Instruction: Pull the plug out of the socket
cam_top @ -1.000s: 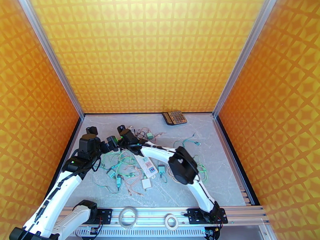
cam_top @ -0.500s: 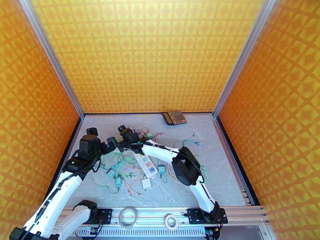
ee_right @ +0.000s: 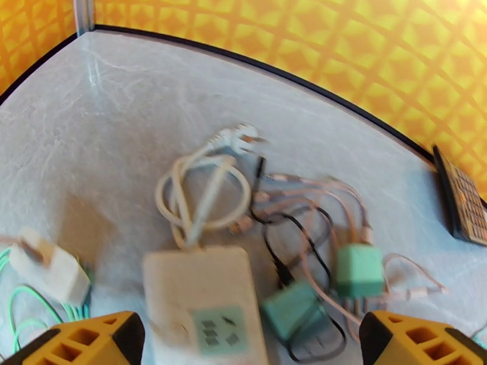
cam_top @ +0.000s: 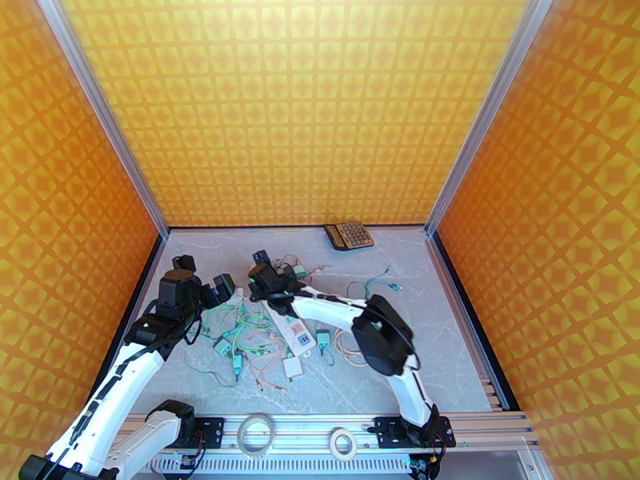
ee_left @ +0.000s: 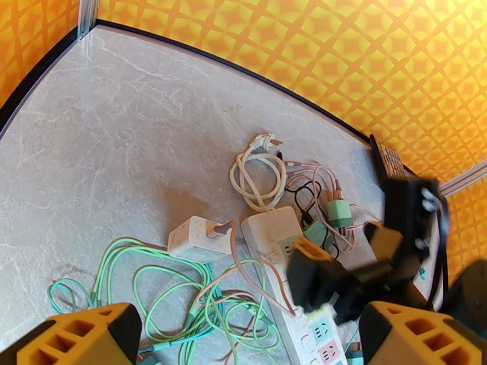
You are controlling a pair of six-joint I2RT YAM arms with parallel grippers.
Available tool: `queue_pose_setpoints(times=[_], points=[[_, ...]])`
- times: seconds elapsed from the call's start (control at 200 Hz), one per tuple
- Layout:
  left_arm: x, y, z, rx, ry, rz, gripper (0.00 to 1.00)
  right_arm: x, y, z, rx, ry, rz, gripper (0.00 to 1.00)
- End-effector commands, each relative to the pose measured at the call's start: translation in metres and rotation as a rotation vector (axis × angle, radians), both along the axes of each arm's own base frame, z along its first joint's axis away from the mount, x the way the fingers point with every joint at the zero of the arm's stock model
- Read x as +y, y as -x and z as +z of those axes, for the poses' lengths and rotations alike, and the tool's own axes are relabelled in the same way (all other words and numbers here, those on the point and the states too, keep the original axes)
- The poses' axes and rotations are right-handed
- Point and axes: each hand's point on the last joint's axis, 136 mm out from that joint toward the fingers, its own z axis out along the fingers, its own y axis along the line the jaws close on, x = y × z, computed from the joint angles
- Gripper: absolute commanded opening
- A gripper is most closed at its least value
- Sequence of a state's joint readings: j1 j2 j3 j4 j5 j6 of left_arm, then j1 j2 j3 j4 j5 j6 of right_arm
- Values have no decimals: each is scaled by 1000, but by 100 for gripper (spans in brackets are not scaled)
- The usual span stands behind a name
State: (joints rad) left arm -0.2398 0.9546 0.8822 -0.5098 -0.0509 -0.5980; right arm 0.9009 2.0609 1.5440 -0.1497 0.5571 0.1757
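Arms: two, both reaching over the cable heap at the left of the table [cam_top: 448, 314].
Left gripper [ee_left: 243, 336]: jaws spread wide, holding nothing, above the green leads.
Right gripper [ee_right: 249, 342]: jaws spread wide, holding nothing, above the far end of the strip.
Power strip [ee_right: 204, 299]: one, white, lying flat, with its coiled white cord just beyond it.
Green plugs [ee_right: 359, 270]: two in the right wrist view. One is just beside the strip's right edge, the other lies farther right among pink leads. Neither sits in a socket.
White adapters [ee_left: 195, 235]: two, one left of the strip, one by its near end.
Calculator [cam_top: 349, 234]: one, at the back wall.
Tape rolls [cam_top: 256, 432]: two, on the near rail.
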Motion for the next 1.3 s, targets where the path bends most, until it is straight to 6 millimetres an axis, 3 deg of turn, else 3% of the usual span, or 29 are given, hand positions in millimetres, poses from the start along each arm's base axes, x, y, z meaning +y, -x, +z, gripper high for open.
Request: queue_pose_setpoints(times=[0.0, 0.115, 0.275, 0.47, 0.6, 0.735, 0.855, 1.04, 1.1, 1.15, 1.295], points=[[8, 1, -4, 8, -32, 18, 99, -16, -3, 79, -166, -189, -79, 98], [7, -1, -6, 4, -41, 11, 99, -54, 13, 94, -207, -212, -116, 98], [6, -8, -16, 26, -63, 5, 99, -129, 44, 118, -329, -188, -204, 98], [12, -28, -29, 52, -76, 56, 99, -226, 81, 113, -430, -57, -309, 99], [16, -51, -42, 53, -76, 91, 99, -280, 97, 94, -449, 17, -403, 99], [28, -71, -40, -30, -149, 132, 99, -314, 105, 74, -466, 117, -473, 98], [58, -85, -45, -65, -305, 212, 99, -337, 97, 56, -453, 109, -537, 98], [101, -98, -90, 45, -453, 256, 99, -379, 70, 12, -371, 177, -663, 98], [108, -101, -101, 38, -517, 235, 99, -383, 61, 9, -373, 208, -681, 99], [111, -105, -100, 27, -538, 238, 99, -380, 52, 7, -367, 210, -647, 99], [102, -113, -99, -14, -531, 177, 99, -376, 31, -2, -295, 177, -595, 98]])
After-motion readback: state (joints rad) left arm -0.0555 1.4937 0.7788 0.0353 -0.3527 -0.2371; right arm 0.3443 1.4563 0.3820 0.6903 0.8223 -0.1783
